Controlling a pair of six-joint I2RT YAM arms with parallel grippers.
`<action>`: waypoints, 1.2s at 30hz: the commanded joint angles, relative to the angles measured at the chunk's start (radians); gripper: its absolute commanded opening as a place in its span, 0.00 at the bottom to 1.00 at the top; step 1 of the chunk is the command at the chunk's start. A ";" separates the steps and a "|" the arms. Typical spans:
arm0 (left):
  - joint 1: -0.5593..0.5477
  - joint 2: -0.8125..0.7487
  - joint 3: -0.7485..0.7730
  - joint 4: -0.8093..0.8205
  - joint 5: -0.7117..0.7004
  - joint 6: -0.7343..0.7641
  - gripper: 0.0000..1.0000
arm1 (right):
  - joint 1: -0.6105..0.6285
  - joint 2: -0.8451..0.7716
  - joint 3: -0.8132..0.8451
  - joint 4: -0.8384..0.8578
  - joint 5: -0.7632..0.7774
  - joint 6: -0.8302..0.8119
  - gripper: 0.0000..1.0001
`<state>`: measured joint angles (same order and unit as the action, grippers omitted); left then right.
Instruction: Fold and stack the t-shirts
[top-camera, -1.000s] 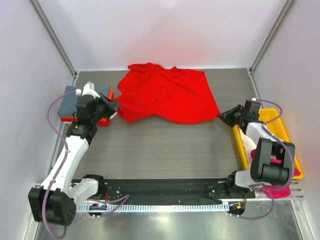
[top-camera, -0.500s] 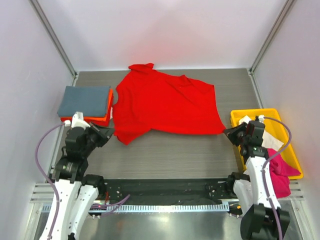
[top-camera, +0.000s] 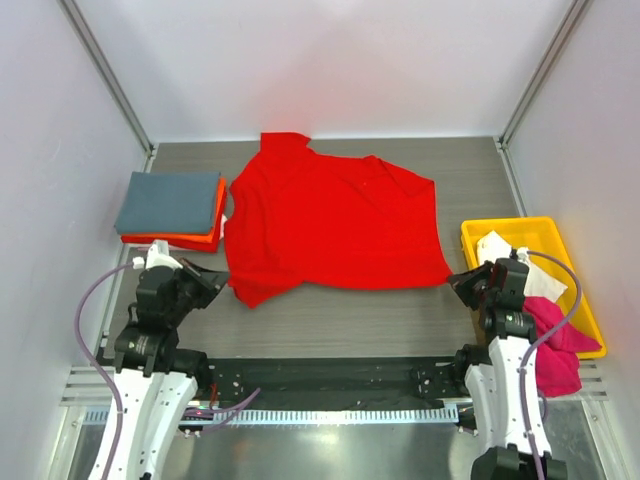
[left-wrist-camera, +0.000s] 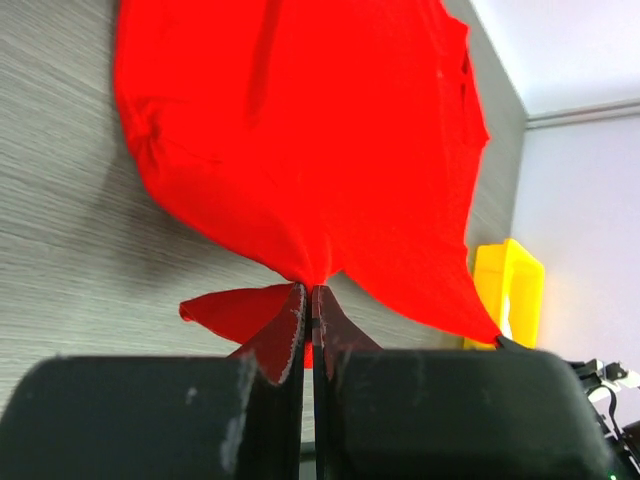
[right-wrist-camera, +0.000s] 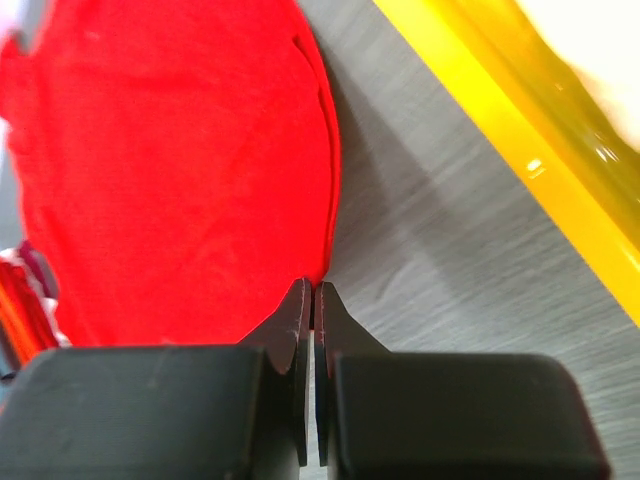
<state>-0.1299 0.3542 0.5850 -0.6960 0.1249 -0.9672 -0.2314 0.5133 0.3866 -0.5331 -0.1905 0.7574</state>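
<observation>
Arms are both sitting folded back close to their bases at the near edge of the grey wood-grain table (top-camera: 340, 320), with their wrists tipping forward and inward toward the table's middle. The left gripper (top-camera: 214, 284) is reaching toward the right, its fingers pressing together on the near left corner of the bright red cloth t-shirt (top-camera: 330, 225). The left wrist view is showing a small flap of red cloth pinched between the closed jaws. The right gripper (top-camera: 460, 284) is pointing left, its fingers clamping just as narrowly on the shirt's near right corner. The shirt is lying spread across the table's middle, its near edge running between the two grippers.

At the far left a slate grey-blue folded t-shirt (top-camera: 168, 200) is resting on an orange t-shirt (top-camera: 205, 238). On the right, a yellow plastic tray (top-camera: 520, 226) is holding a white t-shirt (top-camera: 500, 246) and a magenta pink t-shirt (top-camera: 555, 350), the pink one spilling past the tray's near end.
</observation>
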 joint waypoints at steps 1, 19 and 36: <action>0.000 0.103 0.044 0.090 -0.045 0.019 0.00 | -0.002 0.103 0.023 0.027 0.019 -0.042 0.01; 0.000 0.816 0.513 0.182 -0.050 0.229 0.00 | 0.136 0.654 0.339 0.234 0.143 -0.076 0.01; 0.009 1.221 0.851 0.230 -0.097 0.219 0.00 | 0.145 0.965 0.534 0.348 0.164 -0.038 0.01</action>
<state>-0.1284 1.5299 1.3594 -0.5041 0.0338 -0.7544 -0.0925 1.4502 0.8684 -0.2455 -0.0509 0.7101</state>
